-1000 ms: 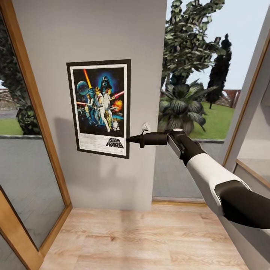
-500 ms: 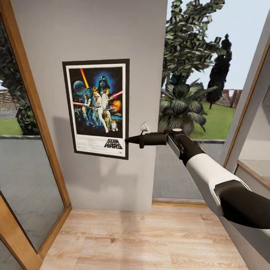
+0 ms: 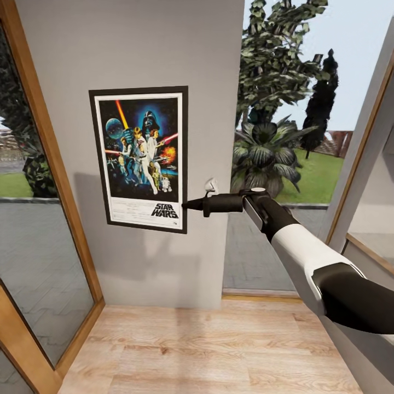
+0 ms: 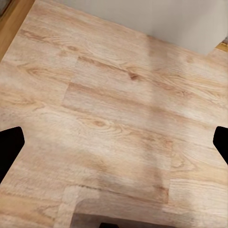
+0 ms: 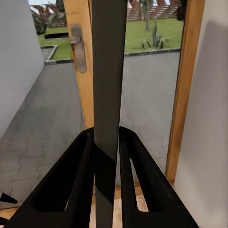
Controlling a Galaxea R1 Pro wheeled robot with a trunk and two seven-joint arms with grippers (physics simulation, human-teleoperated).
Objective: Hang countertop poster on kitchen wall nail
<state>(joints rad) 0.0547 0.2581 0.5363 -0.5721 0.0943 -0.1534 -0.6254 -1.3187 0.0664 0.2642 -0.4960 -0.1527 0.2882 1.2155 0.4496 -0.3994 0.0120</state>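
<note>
Gripping poster (image 3: pixel 139 158) edge, right hand (image 3: pixel 187 206), against grey wall (image 3: pixel 137 44)

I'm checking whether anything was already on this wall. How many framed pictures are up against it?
1: the poster, upright against the grey wall between the windows, its right edge clamped by the right gripper. Wall outside the head view can't be checked.

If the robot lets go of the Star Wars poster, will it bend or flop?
Probably not. The poster stands flat and straight though the right gripper pinches only its lower right edge, so the black frame looks stiff. Held by one edge, it seems light for its size. Its smooth edge might slip between the fingers.
</note>
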